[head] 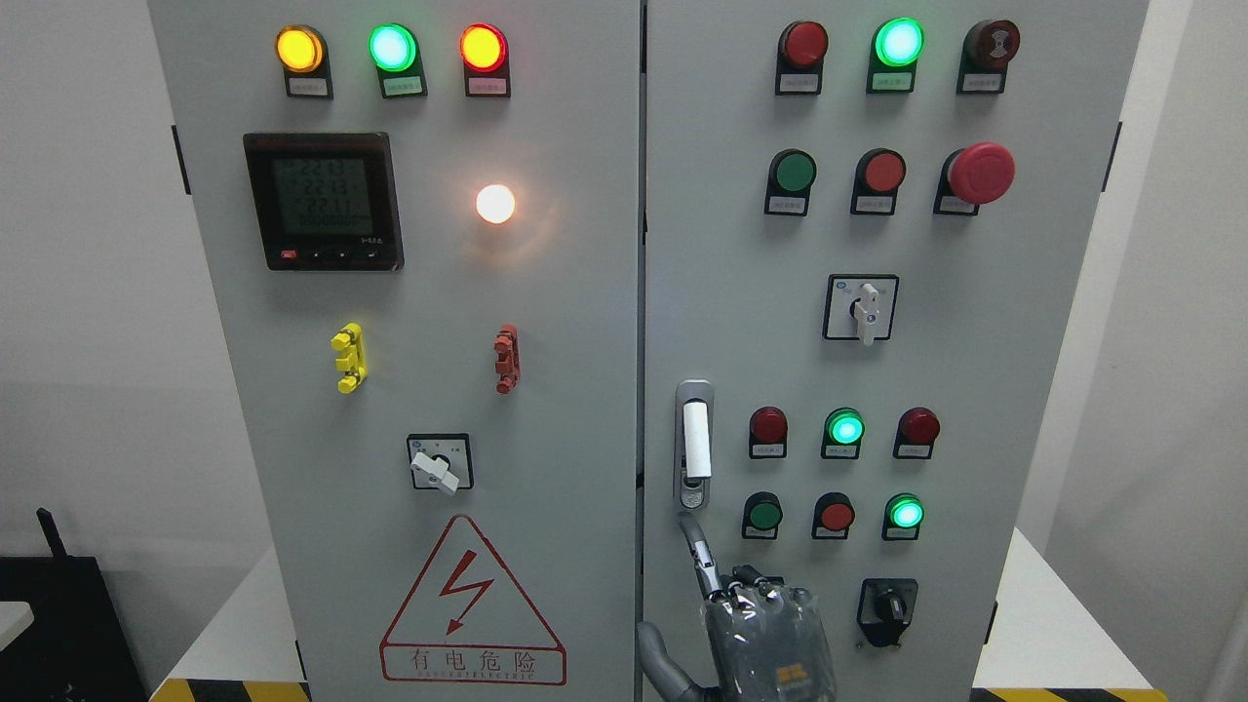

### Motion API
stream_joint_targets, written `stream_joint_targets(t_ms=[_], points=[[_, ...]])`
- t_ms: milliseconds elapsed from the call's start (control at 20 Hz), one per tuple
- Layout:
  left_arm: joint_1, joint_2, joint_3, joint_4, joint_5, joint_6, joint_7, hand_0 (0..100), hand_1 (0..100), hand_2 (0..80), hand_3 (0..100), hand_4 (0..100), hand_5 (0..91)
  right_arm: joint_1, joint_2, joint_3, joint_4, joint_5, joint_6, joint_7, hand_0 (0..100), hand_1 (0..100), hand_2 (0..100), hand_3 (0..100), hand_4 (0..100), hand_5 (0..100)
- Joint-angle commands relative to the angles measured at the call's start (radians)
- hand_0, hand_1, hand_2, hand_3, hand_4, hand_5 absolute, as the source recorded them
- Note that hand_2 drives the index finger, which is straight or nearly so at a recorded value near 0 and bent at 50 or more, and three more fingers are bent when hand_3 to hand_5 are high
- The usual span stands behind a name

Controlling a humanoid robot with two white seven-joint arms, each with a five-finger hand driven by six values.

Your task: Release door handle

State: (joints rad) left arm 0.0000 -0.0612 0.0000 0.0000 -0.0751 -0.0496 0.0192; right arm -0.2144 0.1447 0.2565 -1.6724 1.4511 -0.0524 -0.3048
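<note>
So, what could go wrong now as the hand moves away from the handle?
1. The right hand has its index finger pointing up, with the tip just under the handle. I cannot tell if they touch. The finger may snag and tug the handle.
2. The green button and the black knob are close by on the hand's right. A sideways retreat might bump them.

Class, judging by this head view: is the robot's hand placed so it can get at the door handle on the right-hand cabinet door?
Probably yes. The hand sits just below the door handle, one finger pointing up at its lower end, with nothing between them.
</note>
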Motion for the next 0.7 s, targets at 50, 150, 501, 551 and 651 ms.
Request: stream_joint_targets(t_ms=[50,150,501,551,651], points=[[-0.002,0.0,0.002,0.009,0.0,0.001,0.001,12,39,0.0,0,0,0.0,0.055,-0.007,0.003,-0.053,-0.102,-0.012,-0.017,46,19,38,98,85,98],[-0.003,0.0,0.002,0.009,0.0,0.001,0.001,12,39,0.0,0,0,0.0,0.063,-0.008,0.0,-0.053,-0.133,-0.017,-0.017,48,15,44,98,85,98],[-0.002,0.001,0.002,0.009,0.0,0.001,0.001,12,39,0.0,0,0,0.0,0.075,-0.008,-0.01,-0.052,-0.284,-0.118,-0.019,48,0,61,100,85,98],[-0.003,0.001,0.002,0.009,0.0,0.001,0.001,12,39,0.0,0,0,0.0,0.073,-0.01,-0.01,-0.052,-0.314,-0.118,-0.019,46,0,64,100,85,98],[-0.003,0.001,0.002,0.009,0.0,0.001,0.001,12,39,0.0,0,0,0.0,0.073,-0.011,-0.008,-0.052,-0.368,-0.118,-0.019,42,0,68,100,86,98]])
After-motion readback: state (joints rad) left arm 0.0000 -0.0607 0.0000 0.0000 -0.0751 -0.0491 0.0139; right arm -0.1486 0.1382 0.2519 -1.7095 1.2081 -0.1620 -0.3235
